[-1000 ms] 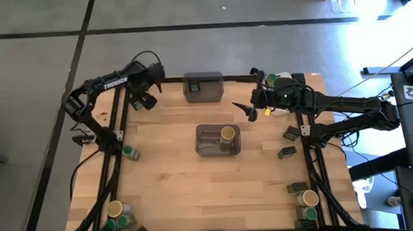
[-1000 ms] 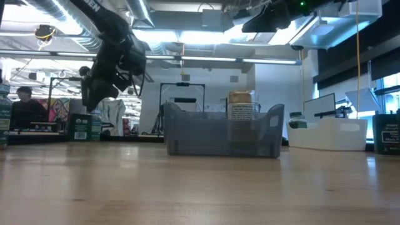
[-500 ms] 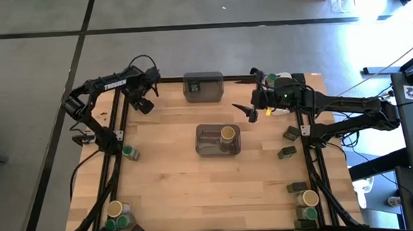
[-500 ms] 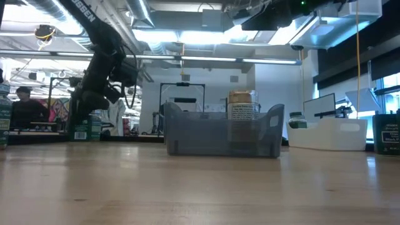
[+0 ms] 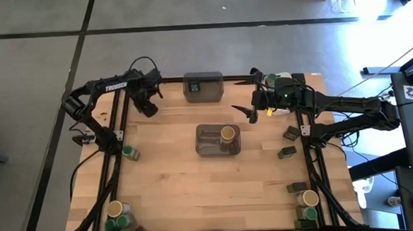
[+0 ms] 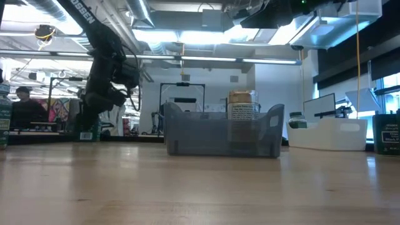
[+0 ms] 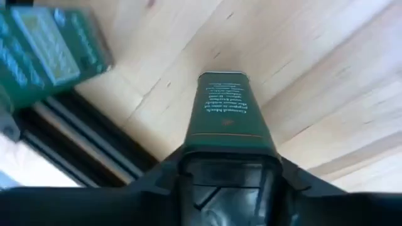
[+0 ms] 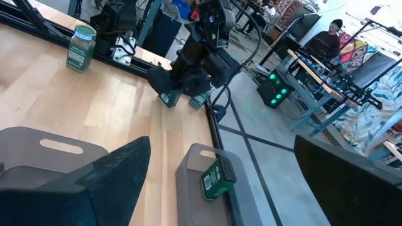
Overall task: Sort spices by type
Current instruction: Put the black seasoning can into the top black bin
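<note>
A dark green rectangular tin (image 7: 226, 113) stands on its bottom on the wood at the table's far left corner. My left gripper (image 5: 147, 106) is over it, pointing steeply down, and is shut on its upper end. A second green tin (image 7: 53, 47) sits close by, next to the black frame rail. My right gripper (image 5: 248, 112) hangs open above the table, just to the far right of the middle grey bin (image 5: 210, 149). That bin holds a tan-lidded jar (image 5: 227, 133). My left gripper has the tin's upper end (image 7: 191, 145) pinched between its two fingers, one on each opposite side. The fingers come from above, slanting steeply down. The tin stays upright, and its bottom (image 6: 86, 135) is on the table.
A second grey bin (image 5: 203, 86) at the far edge holds a green tin (image 8: 217, 179). A white tray (image 5: 284, 79) is at the far right. Jars stand at the left edge (image 5: 130, 153) and in both near corners (image 5: 117, 213) (image 5: 308, 199). Dark tins (image 5: 287, 152) lie at the right.
My left gripper has come down toward the table's far left corner. It has tipped to point more steeply down and has rolled a little about its own axis. It now sits low over the green tin. The right arm has kept still.
</note>
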Controlling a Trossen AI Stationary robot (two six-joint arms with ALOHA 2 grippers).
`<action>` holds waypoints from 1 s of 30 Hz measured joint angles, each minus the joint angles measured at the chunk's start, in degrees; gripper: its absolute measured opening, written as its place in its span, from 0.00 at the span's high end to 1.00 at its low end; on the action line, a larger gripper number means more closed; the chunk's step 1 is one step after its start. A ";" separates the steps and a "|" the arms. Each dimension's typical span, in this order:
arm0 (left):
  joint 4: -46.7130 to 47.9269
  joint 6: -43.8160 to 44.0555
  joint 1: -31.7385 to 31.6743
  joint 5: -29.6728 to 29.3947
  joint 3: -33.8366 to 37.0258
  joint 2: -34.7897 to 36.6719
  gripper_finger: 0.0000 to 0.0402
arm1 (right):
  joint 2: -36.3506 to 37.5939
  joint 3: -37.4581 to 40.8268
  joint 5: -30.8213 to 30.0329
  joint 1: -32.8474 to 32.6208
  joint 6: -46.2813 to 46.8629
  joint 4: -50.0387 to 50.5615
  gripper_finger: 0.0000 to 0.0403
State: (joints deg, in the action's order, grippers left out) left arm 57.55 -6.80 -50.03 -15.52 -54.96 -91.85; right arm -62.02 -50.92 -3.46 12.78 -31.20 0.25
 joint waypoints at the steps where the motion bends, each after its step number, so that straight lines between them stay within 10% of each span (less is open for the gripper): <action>1: -0.12 -0.31 0.76 0.08 -0.43 0.00 0.72 | 0.00 0.00 0.01 0.00 0.00 0.02 0.03; 15: -3.11 -7.55 20.55 -0.51 -22.78 0.00 0.68 | 0.00 0.00 0.04 0.00 -0.37 -1.43 0.03; 30: -17.47 -19.07 21.75 -1.25 -25.00 -7.93 0.68 | 0.00 0.00 0.04 0.00 -0.20 -1.07 0.03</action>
State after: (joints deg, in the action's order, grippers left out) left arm 40.08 -25.86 -28.28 -16.77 -79.96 -99.78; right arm -62.02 -50.92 -3.42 12.78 -31.40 -0.82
